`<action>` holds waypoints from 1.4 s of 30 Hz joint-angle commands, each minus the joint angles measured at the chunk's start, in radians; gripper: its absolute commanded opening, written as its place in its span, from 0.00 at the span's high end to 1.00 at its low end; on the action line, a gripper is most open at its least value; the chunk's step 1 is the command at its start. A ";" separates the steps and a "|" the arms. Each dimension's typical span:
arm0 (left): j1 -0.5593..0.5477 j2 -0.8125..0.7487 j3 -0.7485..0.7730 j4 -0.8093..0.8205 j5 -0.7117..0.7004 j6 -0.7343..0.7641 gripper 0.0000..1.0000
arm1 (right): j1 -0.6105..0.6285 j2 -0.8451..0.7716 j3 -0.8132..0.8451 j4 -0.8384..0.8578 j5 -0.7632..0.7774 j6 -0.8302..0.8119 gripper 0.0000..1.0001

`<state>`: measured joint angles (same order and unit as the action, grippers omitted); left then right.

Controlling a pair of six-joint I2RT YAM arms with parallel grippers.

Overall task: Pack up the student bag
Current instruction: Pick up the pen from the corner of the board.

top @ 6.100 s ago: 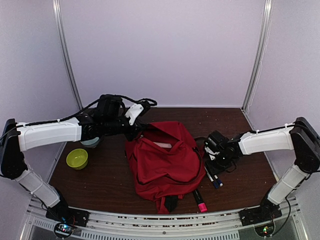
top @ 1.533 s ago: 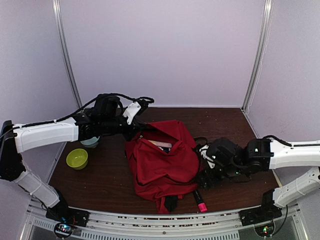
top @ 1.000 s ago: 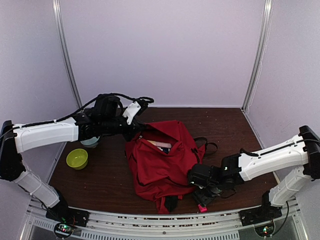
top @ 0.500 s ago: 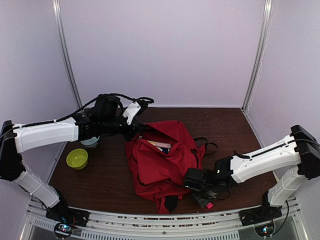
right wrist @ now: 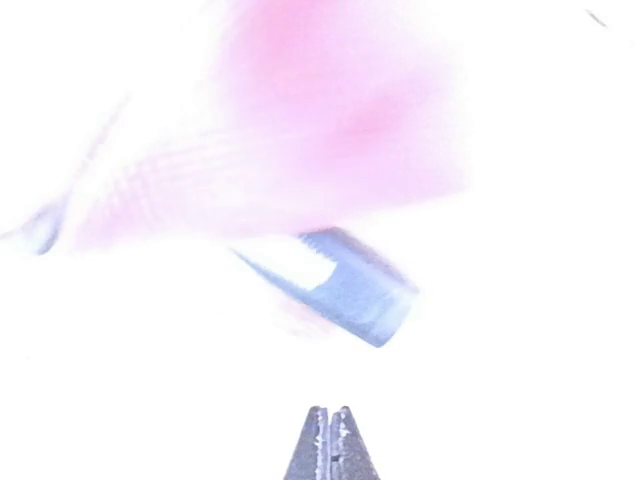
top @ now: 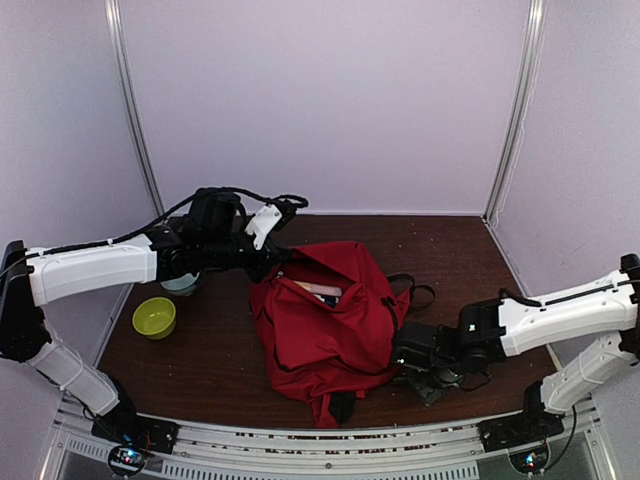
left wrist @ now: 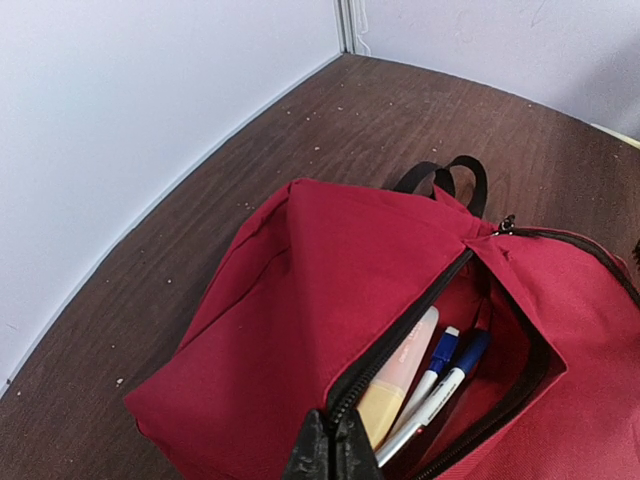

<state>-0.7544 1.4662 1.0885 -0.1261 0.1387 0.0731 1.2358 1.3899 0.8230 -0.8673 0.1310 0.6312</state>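
Observation:
The student bag, a big red backpack, lies in the middle of the table with its top pocket unzipped. My left gripper is shut on the zipper edge of that pocket and holds it up and open. Inside lie a pale yellow highlighter and two white markers with blue caps. My right gripper is low at the table just right of the bag's near corner. In the right wrist view, which is washed out, its fingertips are shut together with nothing between them. Beyond them is a pink blur and a grey-blue piece.
A green bowl stands at the left, and a pale blue cup sits partly under my left arm. The bag's black strap loop lies on the table to its right. Walls close the table at the back and sides.
My right gripper has gone from open to shut and has shifted toward the front of the table. The pink marker that lay there no longer shows from above. The left arm has not moved.

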 commanded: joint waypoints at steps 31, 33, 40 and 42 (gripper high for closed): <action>0.001 -0.037 -0.011 0.088 0.026 0.034 1.00 | -0.153 0.175 -0.056 0.064 -0.087 -0.171 0.72; 0.001 -0.037 -0.011 0.088 0.023 0.034 1.00 | -0.152 0.159 -0.060 0.045 -0.076 -0.161 0.78; 0.001 -0.034 -0.015 0.097 0.022 0.029 1.00 | -0.158 0.044 -0.089 -0.013 -0.056 -0.083 0.86; 0.001 -0.032 -0.015 0.099 0.020 0.027 1.00 | -0.178 -0.021 -0.097 -0.018 -0.029 -0.052 0.88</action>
<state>-0.7544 1.4567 1.0733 -0.1200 0.1390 0.1024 1.0813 1.4670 0.7559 -0.7998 0.0174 0.5049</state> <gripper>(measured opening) 0.021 0.278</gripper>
